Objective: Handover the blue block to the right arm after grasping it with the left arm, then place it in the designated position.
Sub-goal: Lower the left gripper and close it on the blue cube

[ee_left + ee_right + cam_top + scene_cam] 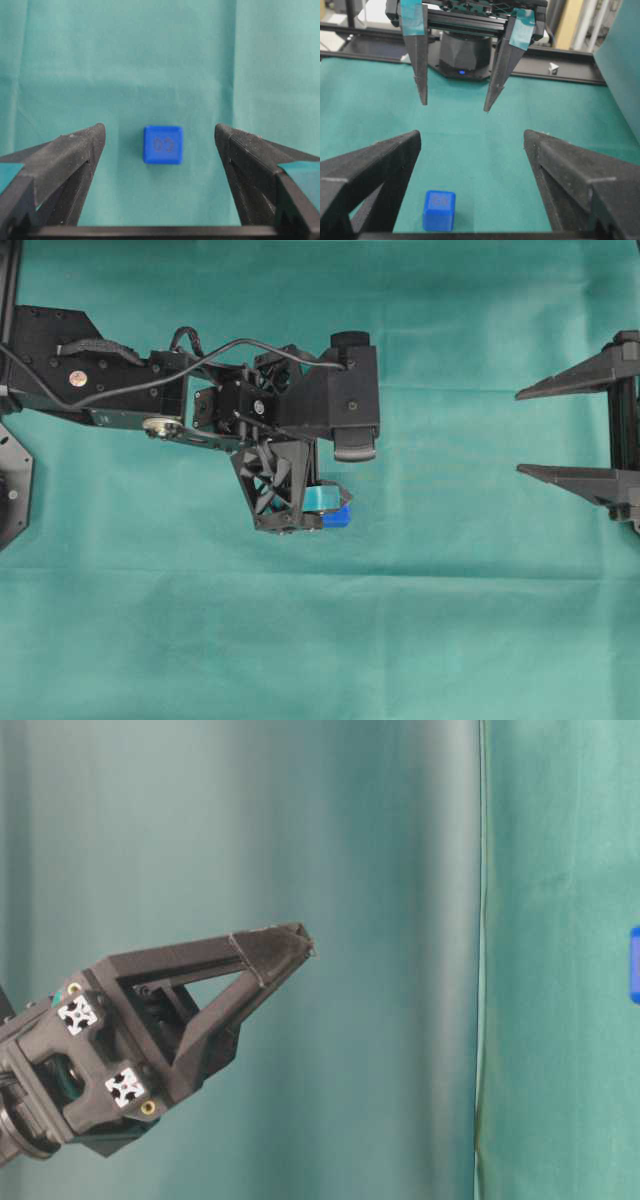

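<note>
Jaws of both arms gape released, blue block [163, 144] lying untouched on green cloth [125, 60] between left tips.

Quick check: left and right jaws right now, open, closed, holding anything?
Left gripper: open, empty, above the blue block.
Right gripper: open, empty.

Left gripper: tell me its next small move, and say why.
Probably lower it straight down around the blue block. The left gripper is open, and in its wrist view the block lies on the green cloth centred between the fingers. The right wrist view shows its fingertips hanging above the cloth, so closing now would likely miss the block.
</note>
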Available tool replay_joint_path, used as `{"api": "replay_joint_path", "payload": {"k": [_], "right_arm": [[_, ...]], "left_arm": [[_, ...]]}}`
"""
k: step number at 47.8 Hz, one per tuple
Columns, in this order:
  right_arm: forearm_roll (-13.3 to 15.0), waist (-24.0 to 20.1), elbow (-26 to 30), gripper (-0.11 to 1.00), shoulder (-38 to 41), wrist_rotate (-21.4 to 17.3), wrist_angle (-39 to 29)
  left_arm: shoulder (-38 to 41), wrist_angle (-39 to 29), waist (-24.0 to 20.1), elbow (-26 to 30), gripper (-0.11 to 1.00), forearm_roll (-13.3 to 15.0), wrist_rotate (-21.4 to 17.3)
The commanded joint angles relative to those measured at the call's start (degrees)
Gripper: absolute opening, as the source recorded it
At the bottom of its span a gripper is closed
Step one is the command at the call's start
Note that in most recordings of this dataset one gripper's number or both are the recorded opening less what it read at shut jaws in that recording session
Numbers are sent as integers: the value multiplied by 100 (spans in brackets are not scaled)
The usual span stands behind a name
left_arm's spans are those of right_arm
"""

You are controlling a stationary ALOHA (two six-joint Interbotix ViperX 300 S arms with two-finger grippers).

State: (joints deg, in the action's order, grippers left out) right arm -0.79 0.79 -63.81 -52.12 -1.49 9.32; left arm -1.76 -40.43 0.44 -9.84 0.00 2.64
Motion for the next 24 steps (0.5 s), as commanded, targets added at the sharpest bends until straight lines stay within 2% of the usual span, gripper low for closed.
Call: {"api": "replay_joint_path", "payload": {"k": [1, 13, 24], "right_arm": [[9, 9, 158, 94, 35, 0, 26], [9, 9, 158, 94, 53, 0, 26], [9, 9, 158, 94, 114, 0, 26]], "left_arm": [[-79, 105, 53, 26, 100, -18, 0], [-70, 422, 70, -237, 100, -18, 0], [-62, 958, 70, -703, 100, -9, 79]]}}
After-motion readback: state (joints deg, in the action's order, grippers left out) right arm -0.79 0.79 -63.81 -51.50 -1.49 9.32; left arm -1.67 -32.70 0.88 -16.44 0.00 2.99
